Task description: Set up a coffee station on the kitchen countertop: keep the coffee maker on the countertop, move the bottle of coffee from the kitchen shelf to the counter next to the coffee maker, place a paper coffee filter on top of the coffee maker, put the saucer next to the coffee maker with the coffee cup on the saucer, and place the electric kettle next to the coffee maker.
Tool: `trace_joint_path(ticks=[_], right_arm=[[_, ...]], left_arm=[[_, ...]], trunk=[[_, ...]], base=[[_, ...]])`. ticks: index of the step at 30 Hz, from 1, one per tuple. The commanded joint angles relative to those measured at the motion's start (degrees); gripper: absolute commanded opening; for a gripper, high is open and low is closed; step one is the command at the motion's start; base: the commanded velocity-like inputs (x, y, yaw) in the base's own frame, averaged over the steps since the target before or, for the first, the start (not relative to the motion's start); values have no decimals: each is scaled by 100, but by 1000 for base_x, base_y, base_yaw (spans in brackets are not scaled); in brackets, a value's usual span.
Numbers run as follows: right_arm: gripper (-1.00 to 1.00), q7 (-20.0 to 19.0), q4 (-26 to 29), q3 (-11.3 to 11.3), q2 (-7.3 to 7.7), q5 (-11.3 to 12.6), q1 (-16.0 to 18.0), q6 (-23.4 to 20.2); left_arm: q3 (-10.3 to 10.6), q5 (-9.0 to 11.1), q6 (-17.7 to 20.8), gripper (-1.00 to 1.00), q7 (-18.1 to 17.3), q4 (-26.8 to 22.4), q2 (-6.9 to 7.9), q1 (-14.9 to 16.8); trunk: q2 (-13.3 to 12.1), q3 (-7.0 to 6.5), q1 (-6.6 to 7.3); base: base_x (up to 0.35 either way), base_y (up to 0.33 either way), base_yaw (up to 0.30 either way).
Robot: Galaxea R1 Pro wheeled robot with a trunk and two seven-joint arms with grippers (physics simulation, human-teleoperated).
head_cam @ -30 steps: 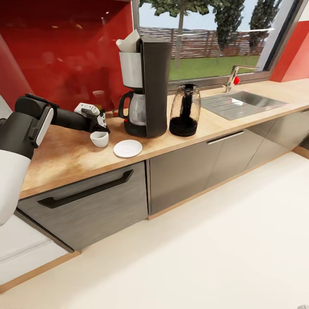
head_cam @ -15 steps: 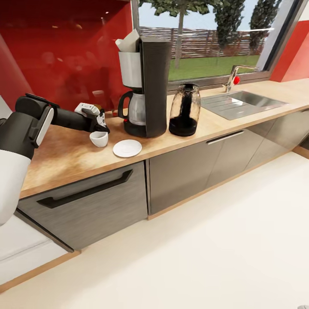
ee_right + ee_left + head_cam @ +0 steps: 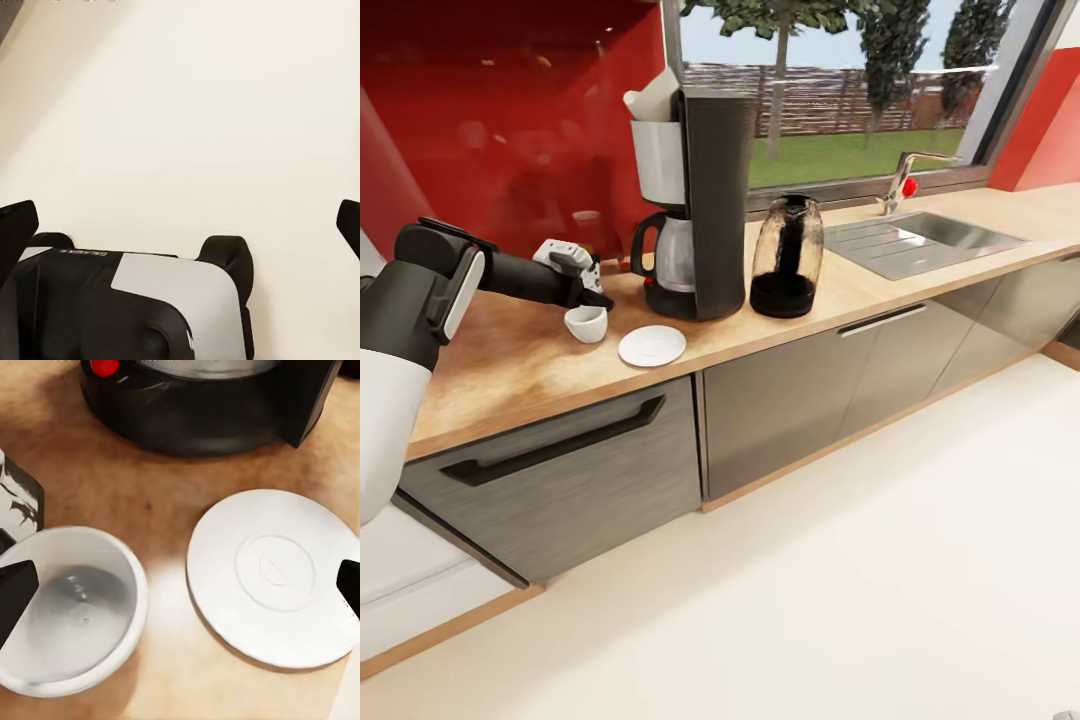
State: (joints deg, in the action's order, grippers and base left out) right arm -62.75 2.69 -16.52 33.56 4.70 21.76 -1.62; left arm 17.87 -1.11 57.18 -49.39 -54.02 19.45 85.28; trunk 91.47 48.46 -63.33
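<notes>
The coffee maker [image 3: 705, 200] stands on the kitchen countertop [image 3: 510, 370] with the paper coffee filter [image 3: 650, 95] sticking up from its white basket. The electric kettle [image 3: 788, 255] stands just to its right. The saucer [image 3: 652, 345] lies bare in front of the machine, and the coffee cup [image 3: 586, 323] sits upright on the wood to its left. My left gripper [image 3: 592, 290] hovers open just above the cup. In the left wrist view its wide-apart jaws span cup [image 3: 71, 611] and saucer [image 3: 274, 574], with the bottle of coffee [image 3: 15, 499] at the edge. My right gripper [image 3: 180, 225] is open over the floor.
A steel sink [image 3: 920, 240] with a faucet [image 3: 905, 180] is set into the worktop at the right. Grey cabinet fronts with a dark drawer handle [image 3: 555, 445] run below. A red backsplash and a window stand behind the counter. Pale floor spreads in front.
The whole head view has slid slightly left, so the camera moved. Cup and saucer keep their places on the counter, and the left gripper stays open above the cup.
</notes>
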Motion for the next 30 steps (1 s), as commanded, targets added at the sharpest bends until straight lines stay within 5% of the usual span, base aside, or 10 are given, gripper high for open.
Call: trace_joint_path(ticks=[1,30], right_arm=[[100,-18,-5,26,2,49,4,-18],[100,-18,-5,26,2,49,4,-21]], left_arm=[[12,-12,30,100,-24,-3,4,6],[24,-5,30,100,-27,21,7,6]], trunk=[[2,5,0],[2,89,0]], base=[[37,-119,0],[4,-12,0]])
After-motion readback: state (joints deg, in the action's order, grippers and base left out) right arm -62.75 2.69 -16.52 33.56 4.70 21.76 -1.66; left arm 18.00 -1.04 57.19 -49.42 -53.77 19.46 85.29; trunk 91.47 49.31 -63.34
